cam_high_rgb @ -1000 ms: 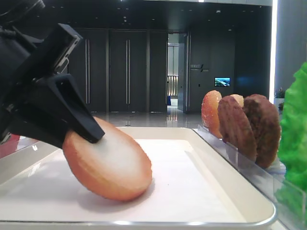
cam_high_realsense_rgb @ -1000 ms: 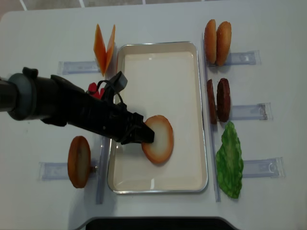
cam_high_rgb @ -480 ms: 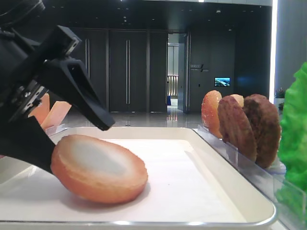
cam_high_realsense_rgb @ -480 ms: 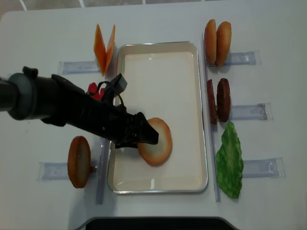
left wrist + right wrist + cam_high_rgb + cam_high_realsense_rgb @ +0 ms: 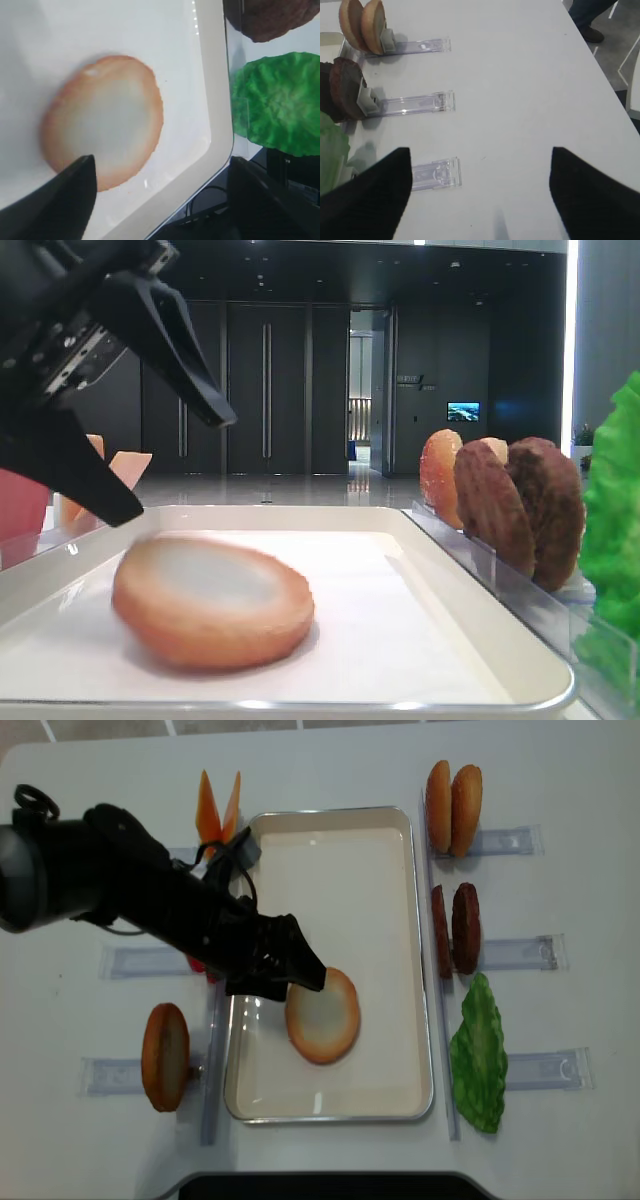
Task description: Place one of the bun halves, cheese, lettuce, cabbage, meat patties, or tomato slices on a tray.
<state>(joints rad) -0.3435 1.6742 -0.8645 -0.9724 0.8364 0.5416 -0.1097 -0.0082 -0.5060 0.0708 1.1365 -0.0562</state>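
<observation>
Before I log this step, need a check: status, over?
Left gripper open, above bun half. Bun flat on tray, pale face up. Right gripper open, empty. Nothing obstructing.

Left gripper (image 5: 285, 970) fingers (image 5: 170, 340) spread wide; right gripper (image 5: 480, 195) likewise parted.

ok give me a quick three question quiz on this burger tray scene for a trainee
1. True or false: the bun half lies flat on the tray, pale face up.
2. Which item stands nearest the lettuce? A) cheese B) meat patties C) tomato
3. Fill in: the left end effector is ____ and not holding the bun half.

Key: 1 true; 2 B; 3 open
</observation>
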